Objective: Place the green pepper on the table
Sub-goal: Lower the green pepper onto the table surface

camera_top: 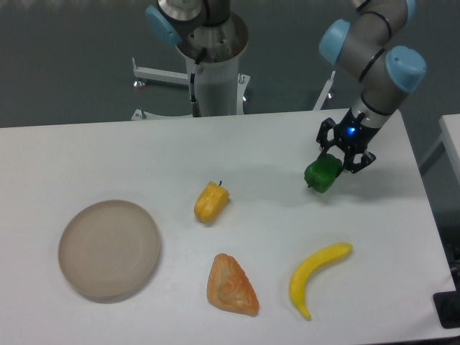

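One table (pixel 108 151), white and flat, takes up most of the view, and everything else is placed on or over it. One robot arm (pixel 374 43), grey with blue joint caps, is seen reaching down over the far right part of the table; a second grey and blue column (pixel 205 50) is mounted behind the table's far edge. One round beige plate (pixel 109 249) is set on the near left part of the table. One yellow banana (pixel 316 277) lies on the near right part of the table, curved, with one tip pointing toward the near edge. One orange-brown pastry (pixel 231 285), roughly triangular, lies on the table just left of the banana. One gripper (pixel 339 155), black with a small blue light, is seen clamped on one green pepper (pixel 322 175), with its fingers pressed against the sides of the pepper. The green pepper is held over the far right part of the table, well beyond the banana; whether its underside touches the table cannot be told. One yellow pepper (pixel 210 203) lies on the table near its middle, between the plate and the green pepper.
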`<state>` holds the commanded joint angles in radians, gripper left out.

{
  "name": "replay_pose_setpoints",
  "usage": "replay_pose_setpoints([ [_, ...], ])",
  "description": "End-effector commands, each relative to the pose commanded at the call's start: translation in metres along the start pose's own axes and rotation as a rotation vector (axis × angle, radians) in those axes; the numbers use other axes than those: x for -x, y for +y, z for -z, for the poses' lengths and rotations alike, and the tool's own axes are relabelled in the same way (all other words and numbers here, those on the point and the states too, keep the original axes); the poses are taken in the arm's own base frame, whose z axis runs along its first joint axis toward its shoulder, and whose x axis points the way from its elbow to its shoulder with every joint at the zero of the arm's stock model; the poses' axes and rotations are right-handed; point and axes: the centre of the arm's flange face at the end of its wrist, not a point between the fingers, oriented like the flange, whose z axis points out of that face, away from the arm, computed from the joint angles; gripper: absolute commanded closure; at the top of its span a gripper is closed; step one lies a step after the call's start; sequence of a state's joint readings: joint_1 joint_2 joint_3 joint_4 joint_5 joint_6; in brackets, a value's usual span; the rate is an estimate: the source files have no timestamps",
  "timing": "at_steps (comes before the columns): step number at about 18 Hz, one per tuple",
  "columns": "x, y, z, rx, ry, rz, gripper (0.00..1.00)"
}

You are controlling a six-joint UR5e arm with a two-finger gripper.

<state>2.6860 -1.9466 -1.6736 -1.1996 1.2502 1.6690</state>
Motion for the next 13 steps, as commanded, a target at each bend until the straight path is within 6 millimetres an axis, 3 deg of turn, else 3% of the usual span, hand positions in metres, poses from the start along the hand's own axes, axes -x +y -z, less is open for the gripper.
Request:
replay_pose_setpoints([
  [13, 0.003, 0.006, -0.016, 0.002, 0.027, 0.009, 0.70],
])
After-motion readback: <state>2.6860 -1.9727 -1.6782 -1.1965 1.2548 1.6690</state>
